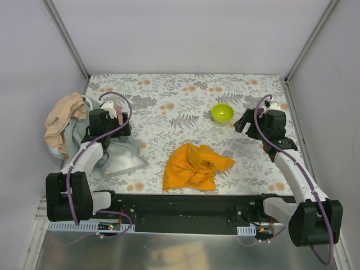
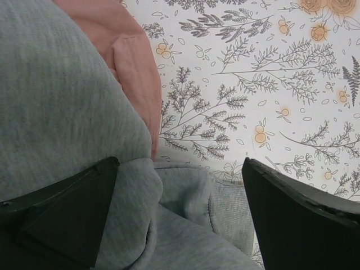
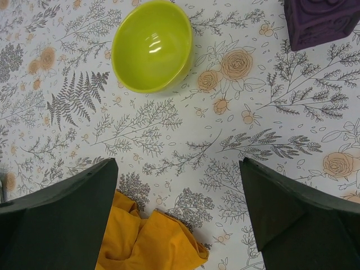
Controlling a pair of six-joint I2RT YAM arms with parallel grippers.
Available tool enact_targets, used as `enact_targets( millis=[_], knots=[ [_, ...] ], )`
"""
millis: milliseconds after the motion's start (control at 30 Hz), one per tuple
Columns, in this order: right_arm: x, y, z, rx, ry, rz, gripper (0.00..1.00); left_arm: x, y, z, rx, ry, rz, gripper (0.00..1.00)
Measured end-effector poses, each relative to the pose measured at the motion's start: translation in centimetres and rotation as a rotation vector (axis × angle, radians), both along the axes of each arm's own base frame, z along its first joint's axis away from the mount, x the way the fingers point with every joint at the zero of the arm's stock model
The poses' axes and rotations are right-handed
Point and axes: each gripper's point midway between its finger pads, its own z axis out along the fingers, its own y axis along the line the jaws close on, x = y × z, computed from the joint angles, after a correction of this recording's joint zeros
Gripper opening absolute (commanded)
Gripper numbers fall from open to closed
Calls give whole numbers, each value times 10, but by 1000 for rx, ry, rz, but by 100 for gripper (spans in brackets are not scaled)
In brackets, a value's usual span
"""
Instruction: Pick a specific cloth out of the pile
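Low at centre frame, the cloth (image 1: 194,166) is lying down-left of the right tool (image 1: 241,124), the nearer one, standing wide open.

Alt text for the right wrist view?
Open right gripper above a floral-print table, holding nothing. A lime-green bowl sits at upper left, a crumpled orange cloth at the bottom edge, a dark purple block at top right.

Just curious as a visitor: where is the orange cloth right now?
In the top view the orange cloth lies crumpled near the front middle of the table, nearer than the lime-green bowl, apart from the pile at the left.
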Motion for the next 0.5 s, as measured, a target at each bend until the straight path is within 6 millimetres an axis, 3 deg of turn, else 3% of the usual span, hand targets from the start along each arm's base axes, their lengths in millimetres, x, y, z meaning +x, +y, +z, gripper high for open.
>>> enact_targets(
  millis=[500],
  knots=[
    [1, -3, -9, -11, 4, -15, 99, 3, 2, 0, -9, -8, 20, 100]
  ],
)
